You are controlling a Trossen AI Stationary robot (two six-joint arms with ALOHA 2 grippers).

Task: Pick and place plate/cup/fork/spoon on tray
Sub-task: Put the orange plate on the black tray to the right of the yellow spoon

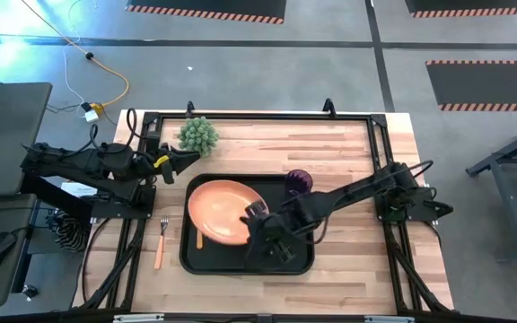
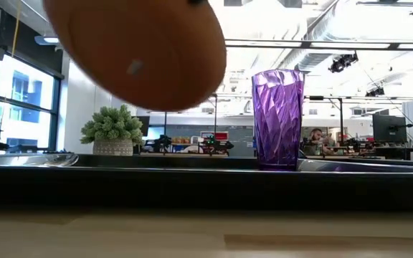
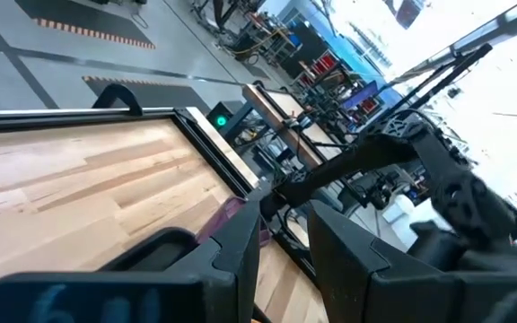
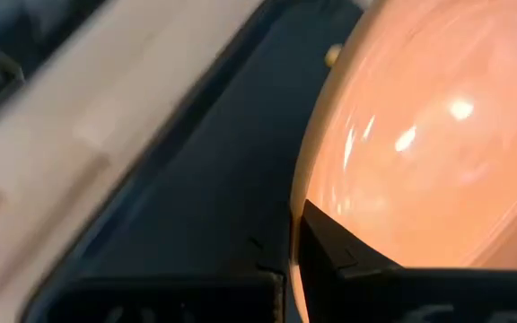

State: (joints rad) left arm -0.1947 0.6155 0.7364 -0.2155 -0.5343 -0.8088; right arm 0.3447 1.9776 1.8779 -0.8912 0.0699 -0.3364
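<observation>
I see the orange plate (image 1: 221,211) pinched at its rim by my dark right gripper (image 1: 255,213); beneath them lies the black tray (image 1: 299,260); beyond the gripper stands the translucent purple cup (image 2: 277,118), faceted in pattern; well to its left, off the tray, the fork (image 1: 161,240) shows an orange handle and silver tines; the table (image 1: 348,152) is pale striped wood; the spiky plant (image 1: 198,135) is green.

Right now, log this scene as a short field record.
plate: orange plate held raised over the tray, clamped at its rim
right gripper: right gripper shut on the plate
tray: black tray on the table
cup: purple cup upright at the tray's far right corner
fork: fork on the table, left of the tray
left gripper: left gripper beside the plant
</observation>
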